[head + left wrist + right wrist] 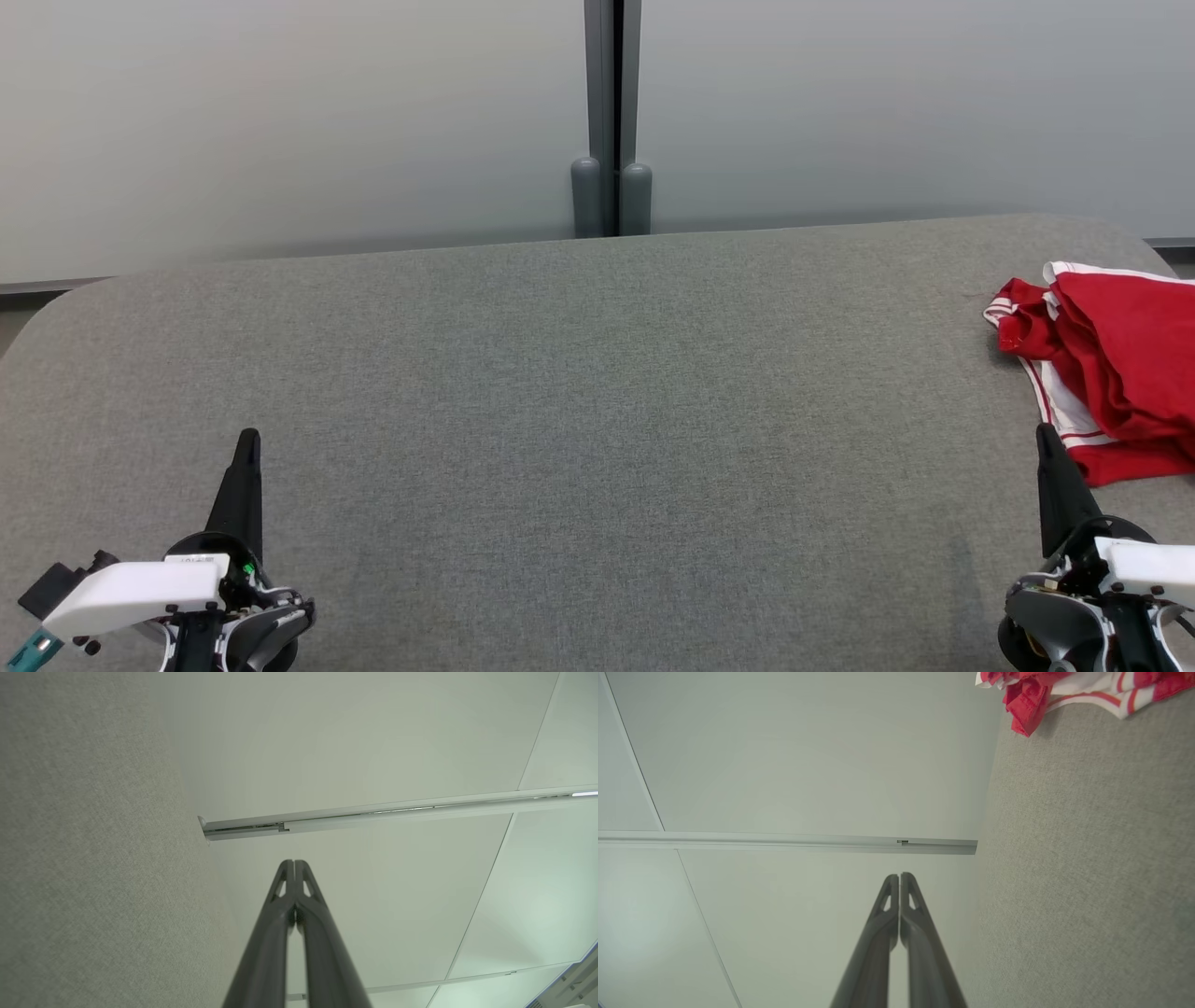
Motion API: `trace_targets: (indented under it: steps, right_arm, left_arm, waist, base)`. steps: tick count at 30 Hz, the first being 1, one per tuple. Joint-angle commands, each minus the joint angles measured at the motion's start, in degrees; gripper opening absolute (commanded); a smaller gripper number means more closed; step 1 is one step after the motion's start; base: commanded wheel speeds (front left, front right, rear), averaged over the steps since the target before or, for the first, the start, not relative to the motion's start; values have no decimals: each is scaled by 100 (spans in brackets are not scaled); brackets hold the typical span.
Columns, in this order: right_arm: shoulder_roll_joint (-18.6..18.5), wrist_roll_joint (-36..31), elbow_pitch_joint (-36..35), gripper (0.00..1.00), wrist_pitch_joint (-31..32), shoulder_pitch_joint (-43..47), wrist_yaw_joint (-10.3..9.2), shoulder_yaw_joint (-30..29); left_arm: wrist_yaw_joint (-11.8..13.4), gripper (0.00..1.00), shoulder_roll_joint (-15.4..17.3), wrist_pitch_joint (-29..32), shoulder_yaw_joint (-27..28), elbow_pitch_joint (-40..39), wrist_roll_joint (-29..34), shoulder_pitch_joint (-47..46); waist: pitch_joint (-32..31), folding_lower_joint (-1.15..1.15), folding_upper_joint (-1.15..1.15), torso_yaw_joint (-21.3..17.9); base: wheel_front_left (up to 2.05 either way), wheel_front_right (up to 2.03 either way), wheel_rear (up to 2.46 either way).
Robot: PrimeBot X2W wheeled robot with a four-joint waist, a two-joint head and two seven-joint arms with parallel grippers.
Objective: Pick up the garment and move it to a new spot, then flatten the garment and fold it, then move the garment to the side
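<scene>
Garment red and crumpled, right pincer closed and empty beside it, left pincer closed, empty

Garment red cloth, creased; table grey woven felt, matt.

I count one crumpled red fabric garment with white striped trim; I count one grey felt-covered table with rounded corners beneath it. I count two grippers, namely the left gripper and the right gripper; the wrist views let me count two long dark fingers on each, four in total. Behind the table I count two pale grey wall panels; one dark grey vertical post stands between them; I count two rounded grey caps at its foot.
</scene>
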Motion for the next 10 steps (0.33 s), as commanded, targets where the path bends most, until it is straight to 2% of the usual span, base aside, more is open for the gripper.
trace_targets:
  steps: [1, 10]
  right_arm:
    - [-6, 113, -1, 0, 44, -54, 0, -20]
    - [4, 162, 5, 0, 83, -70, 0, -54]
  left_arm:
    - [-58, 0, 15, 34, 40, 14, -94, -126]
    - [-61, 0, -3, 70, 76, 31, -167, -131]
  waist:
    - [5, 0, 0, 2]
    - [16, 0, 0, 8]
  base:
    - [0, 0, 0]
    - [0, 0, 0]
